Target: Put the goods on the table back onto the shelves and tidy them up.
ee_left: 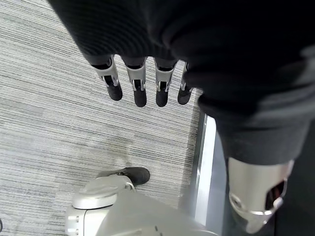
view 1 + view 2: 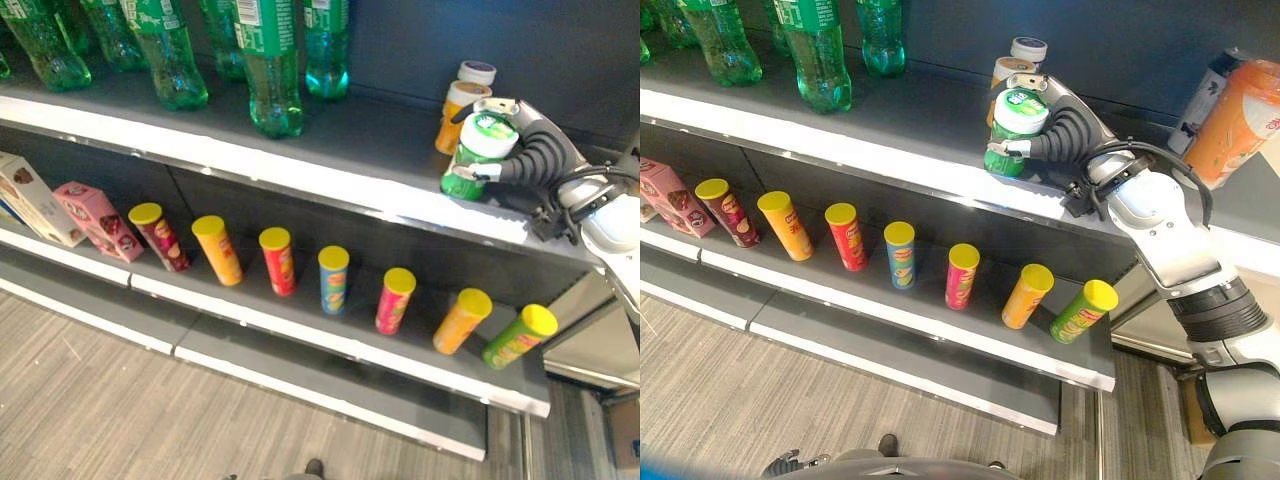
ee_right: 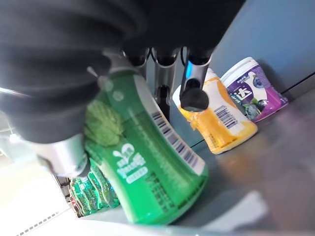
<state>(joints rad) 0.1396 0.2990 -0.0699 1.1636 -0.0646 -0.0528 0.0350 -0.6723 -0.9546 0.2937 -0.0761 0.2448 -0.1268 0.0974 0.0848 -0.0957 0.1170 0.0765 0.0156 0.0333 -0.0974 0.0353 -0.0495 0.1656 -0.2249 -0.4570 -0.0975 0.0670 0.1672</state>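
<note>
Gripping green jar (image 2: 1012,132), right hand (image 2: 1068,135), jar's far side hidden

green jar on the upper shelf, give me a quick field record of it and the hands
held item: green jar, white lid, tilted
holder: right robot hand, fingers curled round it
contact: jar's base at the upper shelf near its front edge
neighbours: orange jar, purple jar behind it
left robot hand: fingers straight, holding nothing, over the floor
lower shelf: row of chip cans

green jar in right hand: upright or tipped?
Tipped. The green jar leans in the right hand, base on the shelf edge.
</note>
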